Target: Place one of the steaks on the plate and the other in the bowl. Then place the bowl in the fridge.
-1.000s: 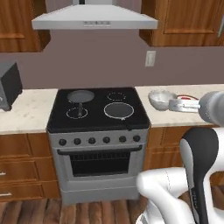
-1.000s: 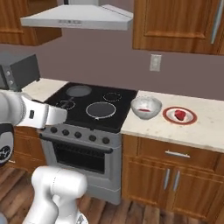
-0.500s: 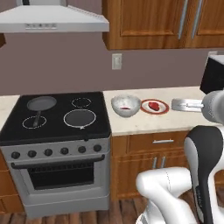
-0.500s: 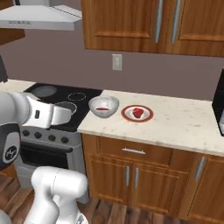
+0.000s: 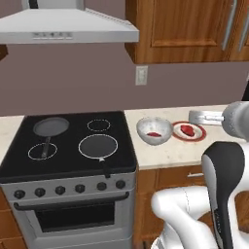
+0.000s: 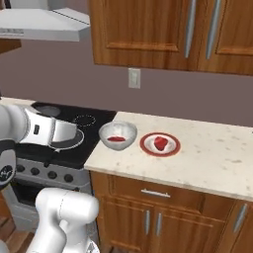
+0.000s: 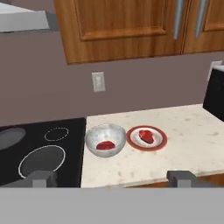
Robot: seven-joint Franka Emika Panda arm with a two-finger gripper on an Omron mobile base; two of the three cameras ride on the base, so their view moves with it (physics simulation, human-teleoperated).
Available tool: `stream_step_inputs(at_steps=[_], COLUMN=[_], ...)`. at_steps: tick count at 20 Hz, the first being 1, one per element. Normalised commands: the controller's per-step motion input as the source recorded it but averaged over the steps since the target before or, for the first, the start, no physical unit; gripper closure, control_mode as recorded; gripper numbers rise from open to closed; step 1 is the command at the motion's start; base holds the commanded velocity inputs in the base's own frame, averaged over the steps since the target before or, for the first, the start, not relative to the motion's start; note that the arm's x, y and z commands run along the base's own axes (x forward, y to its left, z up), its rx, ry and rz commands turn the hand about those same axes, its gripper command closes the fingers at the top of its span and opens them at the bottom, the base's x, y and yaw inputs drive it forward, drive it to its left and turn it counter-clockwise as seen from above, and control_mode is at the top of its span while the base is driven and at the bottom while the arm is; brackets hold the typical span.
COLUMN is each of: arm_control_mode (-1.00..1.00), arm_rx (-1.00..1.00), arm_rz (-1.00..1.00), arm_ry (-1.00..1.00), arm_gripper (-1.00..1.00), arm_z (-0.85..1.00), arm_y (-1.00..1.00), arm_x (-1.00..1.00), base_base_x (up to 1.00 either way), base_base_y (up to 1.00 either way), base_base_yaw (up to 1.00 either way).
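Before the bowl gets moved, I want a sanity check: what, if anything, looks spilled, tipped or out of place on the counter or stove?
Nothing stands out. The bowl sits upright on the counter with one steak inside; the other steak lies on the red-rimmed plate beside it. Two pans rest flat on the stove.

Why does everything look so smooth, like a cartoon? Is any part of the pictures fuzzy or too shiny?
Left base view: flat, even light, just a soft shadow under the bowl. Right base view: the plate and its steak look crisp, with no glare on the counter. Hand view: the stove top is dull black, not shiny, and nothing looks fuzzy.
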Motion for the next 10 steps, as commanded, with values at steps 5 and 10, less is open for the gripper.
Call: stream_step_inputs(at_steps=[5, 10], arm_control_mode=[1.00, 1.00], arm_rx=[0.00, 0.00], arm_rz=[0.00, 0.00], arm_ry=[0.00, 0.00], arm_gripper=[-1.00, -1.00], arm_z=[0.00, 0.00], arm_y=[0.00, 0.00], arm_x=[0.00, 0.00], base_base_x=[1.00, 0.98], base_base_y=[-0.40, -0.17], base_base_yaw=[0.00, -0.12])
